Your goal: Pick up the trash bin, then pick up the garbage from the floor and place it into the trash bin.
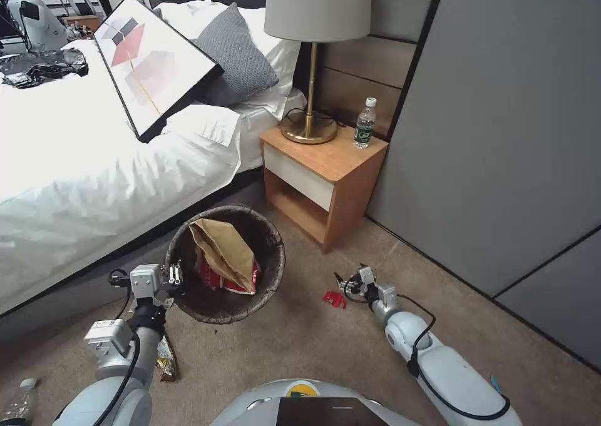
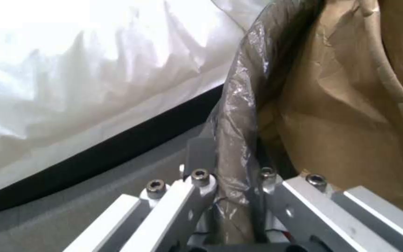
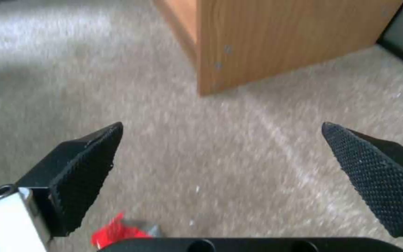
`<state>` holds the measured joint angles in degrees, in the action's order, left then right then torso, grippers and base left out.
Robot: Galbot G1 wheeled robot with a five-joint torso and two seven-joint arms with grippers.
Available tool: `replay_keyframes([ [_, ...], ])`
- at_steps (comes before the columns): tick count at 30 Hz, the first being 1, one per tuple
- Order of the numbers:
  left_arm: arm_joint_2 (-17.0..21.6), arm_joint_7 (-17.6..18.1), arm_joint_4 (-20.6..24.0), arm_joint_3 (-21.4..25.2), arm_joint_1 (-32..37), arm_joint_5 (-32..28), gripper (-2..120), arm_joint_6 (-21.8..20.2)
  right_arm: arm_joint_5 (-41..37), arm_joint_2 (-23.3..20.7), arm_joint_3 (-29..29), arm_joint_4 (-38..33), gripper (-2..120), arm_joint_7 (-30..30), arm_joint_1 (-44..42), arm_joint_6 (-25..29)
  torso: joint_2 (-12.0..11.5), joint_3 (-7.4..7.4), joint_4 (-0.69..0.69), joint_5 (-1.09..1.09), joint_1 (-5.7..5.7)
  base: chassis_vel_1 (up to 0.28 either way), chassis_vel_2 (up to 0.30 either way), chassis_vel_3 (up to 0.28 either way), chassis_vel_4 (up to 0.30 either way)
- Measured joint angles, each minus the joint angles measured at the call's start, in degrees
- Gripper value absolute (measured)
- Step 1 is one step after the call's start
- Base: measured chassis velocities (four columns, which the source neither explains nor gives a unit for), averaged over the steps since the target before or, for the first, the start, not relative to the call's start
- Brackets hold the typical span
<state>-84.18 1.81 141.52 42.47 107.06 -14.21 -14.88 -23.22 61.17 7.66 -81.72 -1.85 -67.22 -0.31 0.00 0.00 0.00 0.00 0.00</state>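
Note:
The trash bin (image 1: pixel 206 307), lined with a crinkled clear bag, hangs tilted just above the carpet beside the bed. My left gripper (image 1: pixel 173 274) is shut on its rim (image 2: pixel 232 147), one finger inside and one outside. A tan paper bag (image 1: pixel 224 251) and red-and-white packets (image 1: pixel 219 282) lie inside the bin. On the carpet to the right lies a small red piece of garbage (image 1: pixel 333 298). My right gripper (image 1: pixel 343 282) hovers just beyond it, open, with the red scrap (image 3: pixel 117 229) below its fingers (image 3: pixel 87 175). A shiny brown wrapper (image 1: pixel 166 360) lies by my left arm.
A wooden nightstand (image 1: pixel 322 176) with a brass lamp (image 1: pixel 311 57) and a water bottle (image 1: pixel 364 123) stands ahead of the right gripper. The white bed (image 1: pixel 94 163) runs along the left. A grey wall panel (image 1: pixel 513 132) closes the right. A clear bottle (image 1: pixel 19 401) lies on the floor at the left.

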Motion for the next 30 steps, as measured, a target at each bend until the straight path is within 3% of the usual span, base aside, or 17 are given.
replay_keyframes([
  [13,-0.33,-0.04,0.20,-0.03,0.21,0.33,0,-0.06,2.69,1.80,-1.40,8.08,100,-2.11,0.36,1.38,0.00,0.00,0.00,0.00,0.00,0.000,0.000,0.000,0.000],
  [30,-0.26,-0.13,-0.20,-0.25,0.05,0.71,0,-0.05,7.04,4.21,-4.63,11.53,100,-2.93,1.56,2.60,0.00,0.00,0.01,0.00,0.00,0.000,0.000,0.000,0.000],
])
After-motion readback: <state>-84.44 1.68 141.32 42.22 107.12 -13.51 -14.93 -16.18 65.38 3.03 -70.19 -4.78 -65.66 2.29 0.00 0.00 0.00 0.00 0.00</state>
